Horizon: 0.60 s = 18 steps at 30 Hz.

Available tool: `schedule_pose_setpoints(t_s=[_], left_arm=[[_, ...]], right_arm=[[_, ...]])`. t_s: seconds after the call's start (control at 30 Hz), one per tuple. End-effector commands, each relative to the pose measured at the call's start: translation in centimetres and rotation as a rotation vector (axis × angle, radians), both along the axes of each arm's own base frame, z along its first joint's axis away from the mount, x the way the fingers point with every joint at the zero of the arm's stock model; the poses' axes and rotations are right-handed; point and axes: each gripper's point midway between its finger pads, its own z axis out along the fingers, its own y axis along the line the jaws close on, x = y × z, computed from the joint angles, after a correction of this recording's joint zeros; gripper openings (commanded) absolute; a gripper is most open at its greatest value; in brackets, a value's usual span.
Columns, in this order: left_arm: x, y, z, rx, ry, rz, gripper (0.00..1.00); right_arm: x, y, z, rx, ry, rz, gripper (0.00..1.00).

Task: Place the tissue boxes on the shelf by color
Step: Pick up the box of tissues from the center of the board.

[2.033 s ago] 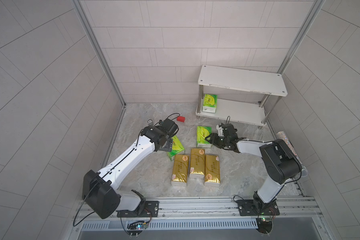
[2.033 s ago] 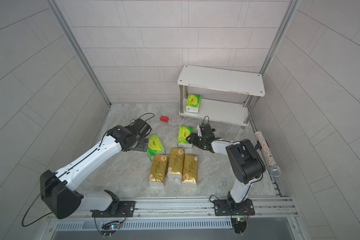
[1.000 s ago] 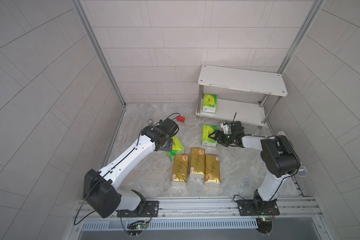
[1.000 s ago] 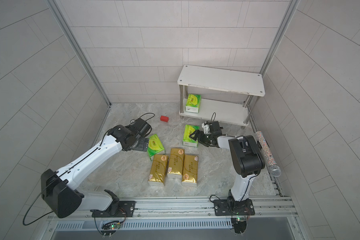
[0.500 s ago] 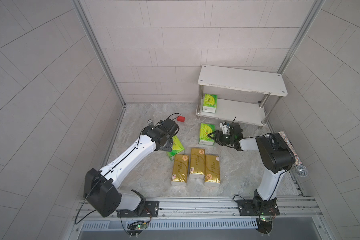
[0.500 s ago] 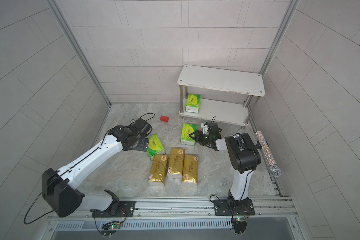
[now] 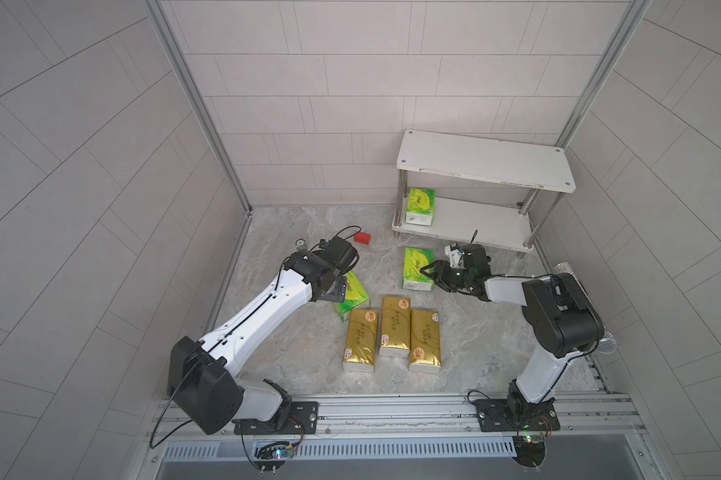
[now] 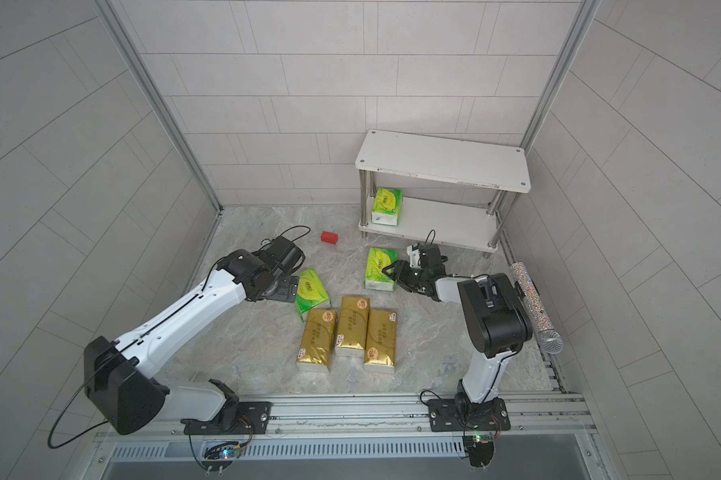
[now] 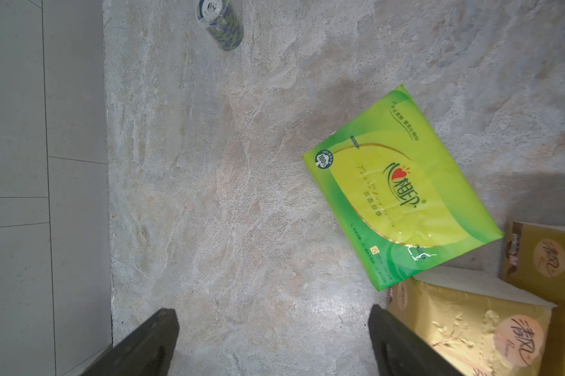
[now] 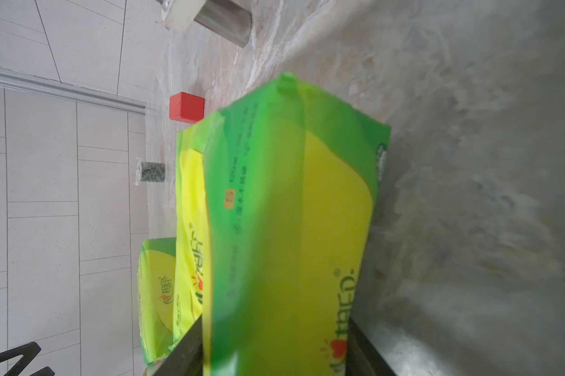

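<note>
My right gripper (image 7: 427, 274) (image 10: 276, 341) is shut on a green tissue box (image 7: 417, 266) (image 8: 380, 266) (image 10: 290, 211) held off the floor in front of the shelf (image 7: 483, 162) (image 8: 441, 160). A second green box (image 7: 420, 205) (image 8: 387, 205) stands at the left end of the shelf's lower board. A third green box (image 7: 353, 291) (image 9: 401, 188) lies flat right beside my open left gripper (image 7: 334, 291) (image 9: 273, 320), which has only bare floor between its jaws. Three gold tissue boxes (image 7: 395, 326) (image 8: 352, 324) lie side by side nearer the rail.
A small red block (image 7: 362, 237) (image 10: 186, 107) and a small patterned can (image 7: 299, 243) (image 9: 220, 22) sit on the floor left of the shelf. A glittery microphone (image 8: 531, 299) lies along the right wall. Tiled walls enclose three sides.
My right gripper's jaws have closed onto the green box in front of the shelf, and the right arm's elbow has shifted. The left arm has stayed where it was.
</note>
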Motion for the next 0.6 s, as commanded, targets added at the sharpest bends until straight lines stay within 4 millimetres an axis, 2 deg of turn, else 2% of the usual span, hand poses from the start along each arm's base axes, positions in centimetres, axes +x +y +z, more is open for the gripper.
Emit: schedule_pose_setpoints(t_s=[0.0, 0.17, 0.37, 0.57], left_arm=[[0.0, 0.5, 0.0, 0.009, -0.004, 0.016, 1.00], [0.1, 0.8, 0.1, 0.012, -0.004, 0.017, 1.00], [0.4, 1.3, 0.4, 0.012, -0.010, 0.025, 1.00], [0.6, 1.6, 0.5, 0.006, -0.007, 0.034, 1.00]], right_arm=[[0.1, -0.8, 2.6, -0.013, -0.057, -0.011, 0.58], [-0.3, -1.7, 3.4, -0.038, -0.056, -0.017, 0.58], [-1.0, -3.8, 4.1, -0.079, -0.040, -0.065, 0.58], [-0.5, -6.1, 6.0, -0.089, -0.059, -0.096, 0.58]])
